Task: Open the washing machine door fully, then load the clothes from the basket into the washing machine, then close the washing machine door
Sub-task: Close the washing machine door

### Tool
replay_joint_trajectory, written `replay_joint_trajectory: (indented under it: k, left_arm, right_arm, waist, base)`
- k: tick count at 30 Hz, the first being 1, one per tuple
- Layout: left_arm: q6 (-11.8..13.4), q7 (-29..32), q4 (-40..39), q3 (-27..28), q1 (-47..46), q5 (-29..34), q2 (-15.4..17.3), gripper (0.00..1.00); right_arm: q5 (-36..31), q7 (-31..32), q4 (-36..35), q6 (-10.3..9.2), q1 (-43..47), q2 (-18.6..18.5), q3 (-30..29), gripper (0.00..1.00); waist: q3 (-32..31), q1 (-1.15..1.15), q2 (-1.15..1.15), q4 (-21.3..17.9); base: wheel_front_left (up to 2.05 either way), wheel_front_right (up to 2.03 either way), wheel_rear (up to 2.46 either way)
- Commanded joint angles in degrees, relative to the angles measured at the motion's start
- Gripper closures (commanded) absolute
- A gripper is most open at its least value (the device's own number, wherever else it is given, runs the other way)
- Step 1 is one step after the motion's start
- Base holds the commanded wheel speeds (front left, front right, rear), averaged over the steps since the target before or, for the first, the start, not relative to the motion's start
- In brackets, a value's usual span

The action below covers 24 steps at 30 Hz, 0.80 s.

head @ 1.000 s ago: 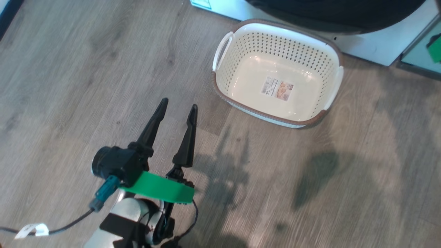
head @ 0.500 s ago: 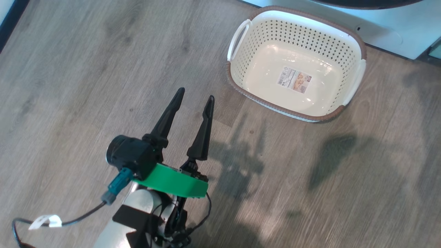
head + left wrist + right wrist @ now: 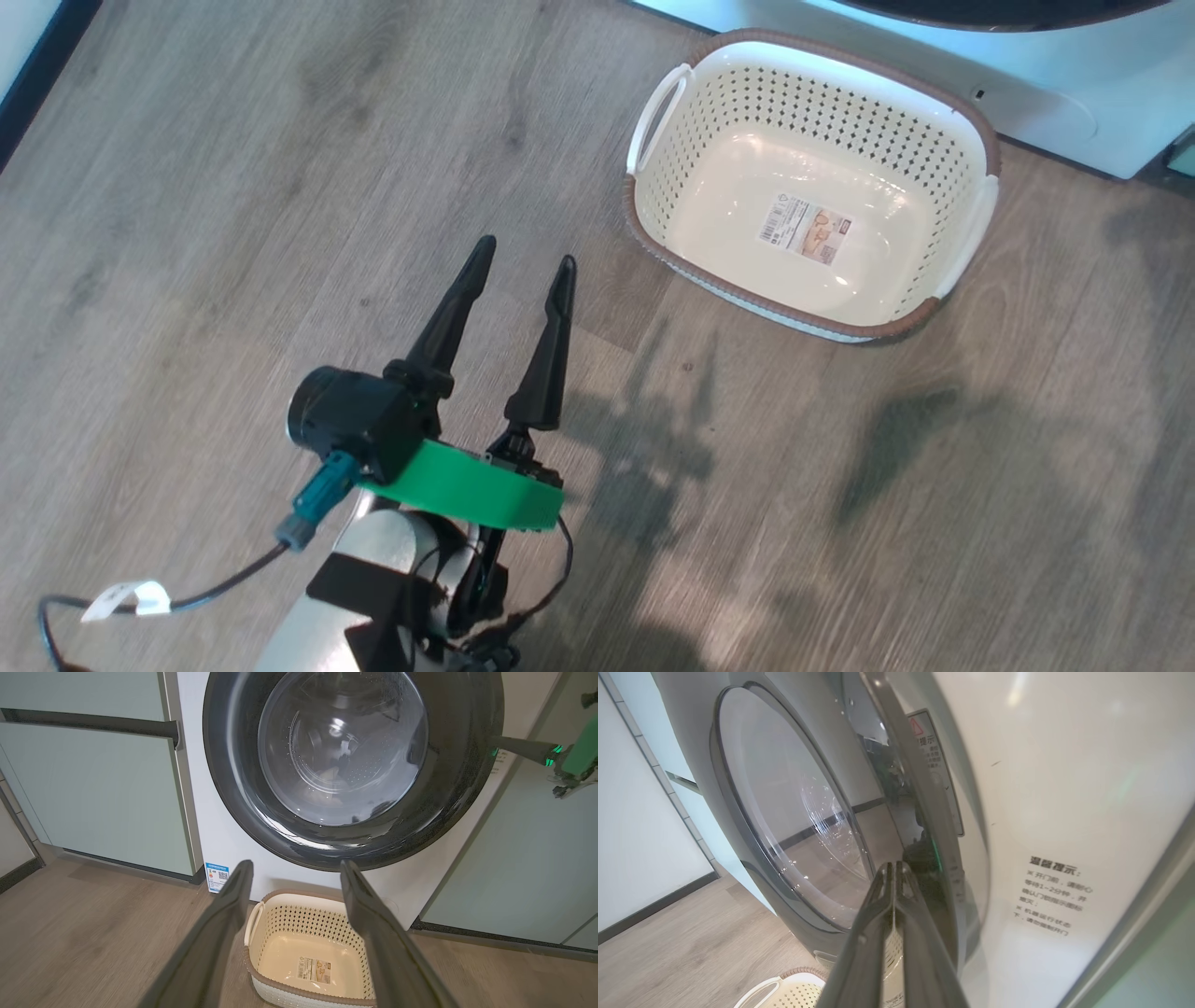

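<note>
Grey wood-plank floor point(image 3: 187, 233) under the left hand point(image 3: 525, 254), pale-green cabinets point(image 3: 103, 788) up ahead of it, dark skirting point(image 3: 126, 863) below.

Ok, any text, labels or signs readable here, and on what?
"温馨提示:" heads a notice on the washing machine front; smaller lines blurred.
"提示" under a red triangle, on a warning sticker by the washing machine door; rest unreadable.
Bottom sticker in the basket: too small.
Blue label with QR code: too small.

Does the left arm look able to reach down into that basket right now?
Probably yes: the left end effector is open, aimed toward the basket, with just floor between them and nothing in the way.
</note>
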Motion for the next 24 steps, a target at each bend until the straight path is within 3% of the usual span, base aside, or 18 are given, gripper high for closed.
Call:
replay_joint_trajectory:
  k: [1,13,24]
  left_arm:
    - [-0.42,-0.34,-1.44,2.54,-0.32,0.76,0.31,0.0]
    - [-1.0,-0.35,-0.46,4.38,0.53,1.26,-0.06,0.0]
    - [-0.73,-0.26,-0.18,6.66,2.26,2.29,1.94,0.0]
  right_arm:
    - [0.76,-1.04,-1.57,-0.2,-1.11,1.19,1.25,1.0]
    - [4.36,-5.31,-6.53,-0.2,7.49,1.14,6.06,1.0]
    - [3.17,-8.06,-21.23,-0.2,25.51,1.61,3.23,1.0]
  waist:
    - [-0.28,0.0,0.0,-0.28]
    - [-2.49,0.0,0.0,-2.64]
    - [-5.31,0.0,0.0,-7.65]
  base:
    - [0.0,0.0,0.0]
    - [0.0,0.0,0.0]
    - [0.0,0.0,0.0]
